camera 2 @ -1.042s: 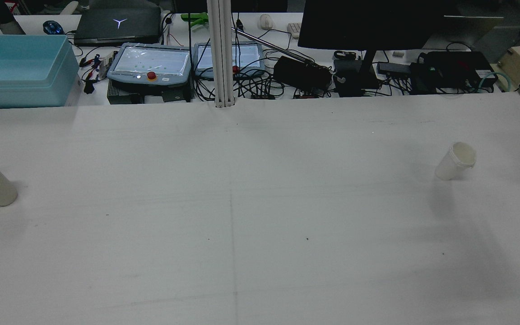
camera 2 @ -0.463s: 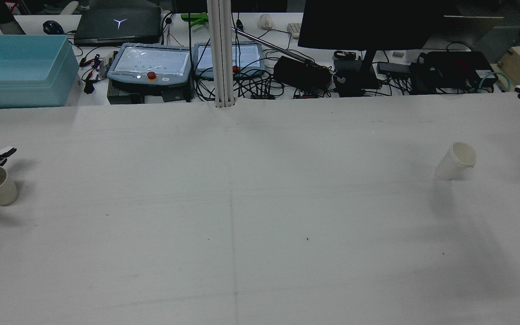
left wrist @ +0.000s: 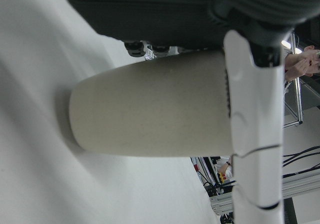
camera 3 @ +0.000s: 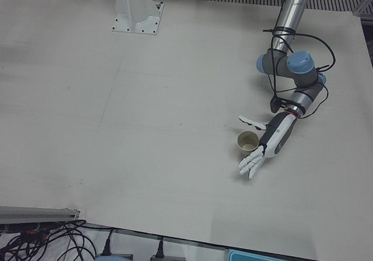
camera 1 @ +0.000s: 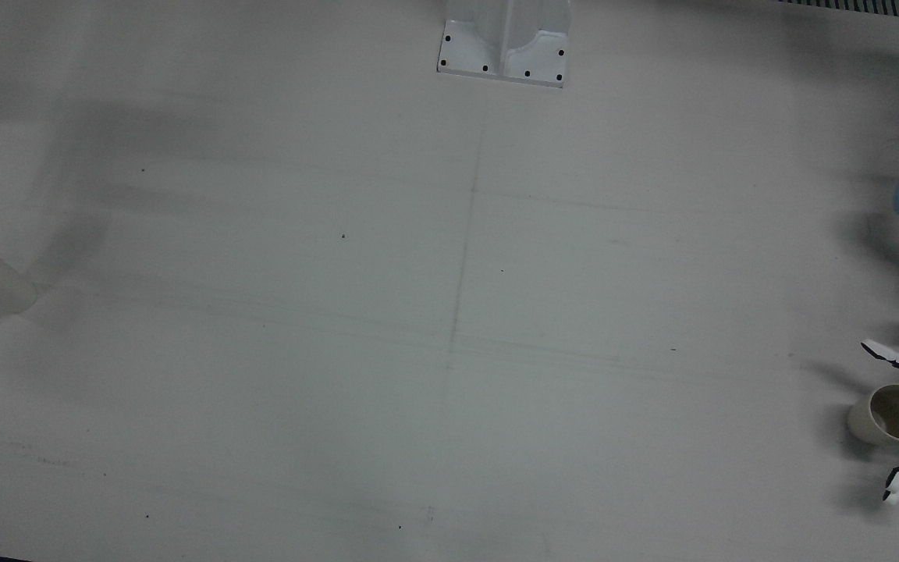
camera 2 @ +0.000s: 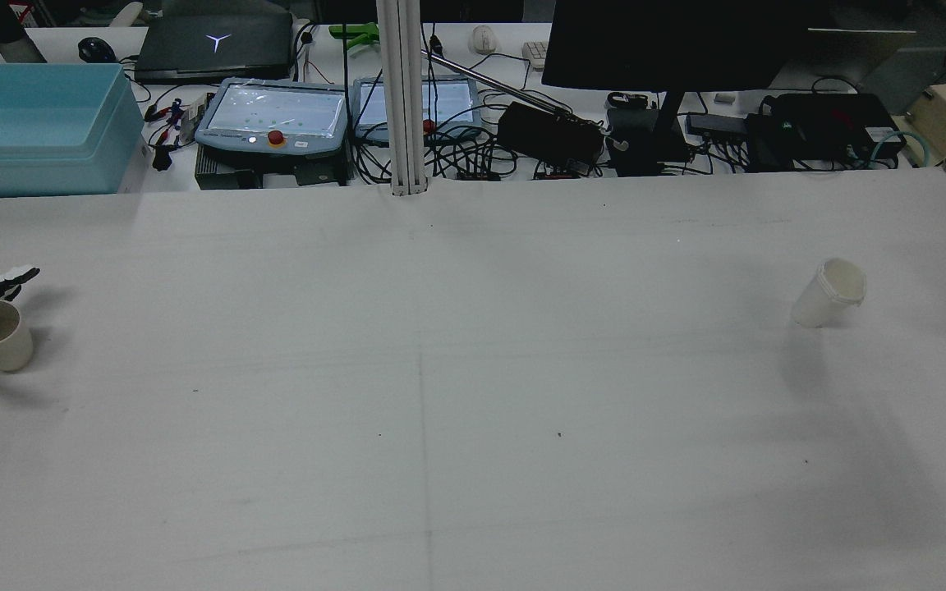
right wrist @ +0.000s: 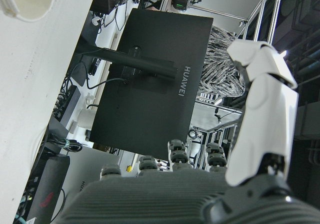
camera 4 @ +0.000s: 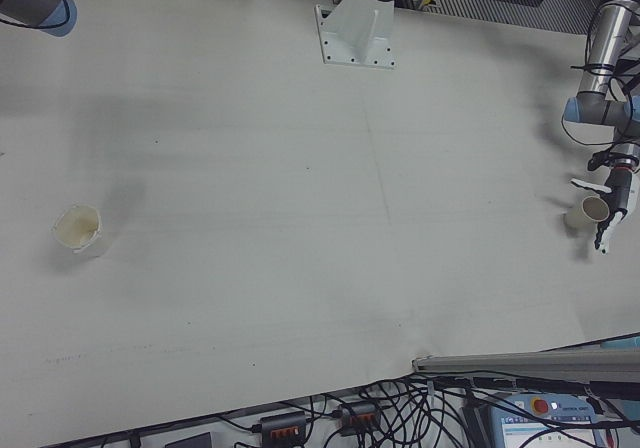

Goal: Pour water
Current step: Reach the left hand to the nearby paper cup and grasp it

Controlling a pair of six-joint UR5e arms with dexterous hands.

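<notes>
White tabletop: my left hand brackets the upright beige cup, fingers spread, not yet gripping.

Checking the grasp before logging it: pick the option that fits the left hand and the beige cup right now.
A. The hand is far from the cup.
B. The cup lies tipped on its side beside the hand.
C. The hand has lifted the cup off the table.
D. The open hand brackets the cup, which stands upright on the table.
D: the left hand has fingers spread on both sides of the beige cup, which stands upright on the table.
</notes>
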